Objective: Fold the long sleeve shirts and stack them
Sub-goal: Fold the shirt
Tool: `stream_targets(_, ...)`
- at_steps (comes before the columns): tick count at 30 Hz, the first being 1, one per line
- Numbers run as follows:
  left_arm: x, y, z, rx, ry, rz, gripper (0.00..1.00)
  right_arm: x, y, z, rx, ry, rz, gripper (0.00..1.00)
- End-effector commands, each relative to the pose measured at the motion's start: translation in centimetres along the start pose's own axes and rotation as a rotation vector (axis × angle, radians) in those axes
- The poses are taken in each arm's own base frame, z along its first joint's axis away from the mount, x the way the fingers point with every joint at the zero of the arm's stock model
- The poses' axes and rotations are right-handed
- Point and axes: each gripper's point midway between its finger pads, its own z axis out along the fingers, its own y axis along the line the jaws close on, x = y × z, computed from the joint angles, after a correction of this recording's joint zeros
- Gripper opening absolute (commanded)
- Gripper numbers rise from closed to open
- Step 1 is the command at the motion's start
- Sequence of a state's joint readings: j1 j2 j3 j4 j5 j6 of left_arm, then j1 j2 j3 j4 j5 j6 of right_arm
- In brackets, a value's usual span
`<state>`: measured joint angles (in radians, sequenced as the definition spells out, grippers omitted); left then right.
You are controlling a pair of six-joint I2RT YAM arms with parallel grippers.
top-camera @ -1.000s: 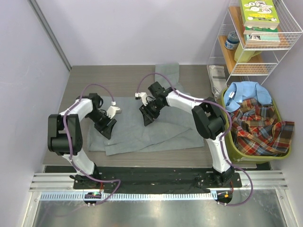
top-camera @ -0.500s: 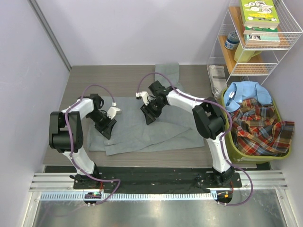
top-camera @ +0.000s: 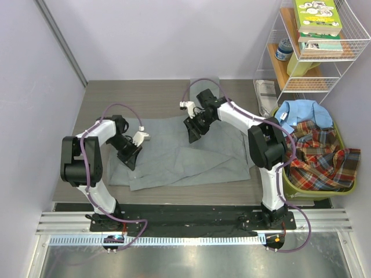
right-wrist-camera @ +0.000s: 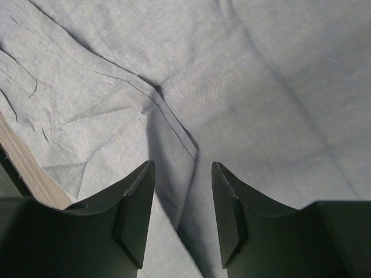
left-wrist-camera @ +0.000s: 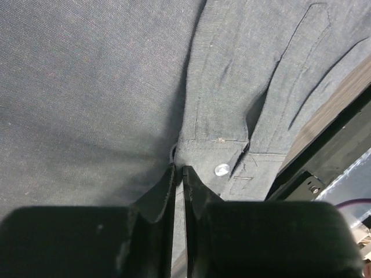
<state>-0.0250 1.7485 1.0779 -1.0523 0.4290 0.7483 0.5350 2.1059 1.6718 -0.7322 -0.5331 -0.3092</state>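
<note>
The grey shirt (top-camera: 191, 157) lies spread on the table (top-camera: 145, 98). The left gripper (top-camera: 130, 163) is pinched on its cuff, and the right gripper (top-camera: 192, 136) hangs half open and empty. A blue shirt (top-camera: 301, 113) and a plaid shirt (top-camera: 319, 156) fill the bin (top-camera: 280, 176). The book (top-camera: 316, 16) titles can't be read.

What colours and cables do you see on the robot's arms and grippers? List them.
Both arms have white shells and black joints, the left arm and the right arm. A purple cable loops along each. The left gripper and right gripper are black.
</note>
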Motion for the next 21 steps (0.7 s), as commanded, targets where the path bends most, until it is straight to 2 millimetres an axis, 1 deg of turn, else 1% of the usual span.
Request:
stream_targets(1,-1.6,-0.3,-1.3,-0.007,-0.040,0.021,0.08,-1.6,0.3,-3.7,0.003,-0.074,-0.017,0.50)
stream_targets(2,-1.7,-0.2,-1.3,-0.012,-0.036,0.023,0.11,-1.6,0.3,-3.9,-0.001,-0.079,-0.014,0.50)
stream_targets(3,-1.7,0.0,-1.2,-0.012,-0.032,0.019,0.17,-1.3,0.1,-4.0,-0.003,-0.074,-0.006,0.50)
stream_targets(4,-1.9,0.0,-1.3,-0.015,-0.035,0.016,0.27,-1.2,0.0,-4.1,-0.005,-0.075,0.002,0.50)
stream_targets(7,-2.0,0.3,-0.9,-0.008,-0.032,-0.004,0.31,-0.8,-0.2,-4.4,-0.007,-0.073,0.013,0.50)
stream_targets(9,-2.2,0.4,-0.6,-0.006,-0.028,-0.005,0.32,-0.7,-0.3,-4.5,-0.004,-0.074,0.011,0.50)
stream_targets(13,-2.4,0.7,0.0,-0.010,-0.019,-0.005,0.39,-0.5,-0.3,-4.6,-0.010,-0.074,0.017,0.50)
stream_targets(18,-2.6,0.9,0.5,-0.015,-0.012,0.010,0.41,-0.4,-0.2,-4.5,-0.017,-0.070,0.023,0.50)
stream_targets(21,-3.0,0.4,0.4,0.001,-0.020,0.020,0.36,-0.3,-0.3,-4.5,-0.014,-0.067,0.024,0.50)
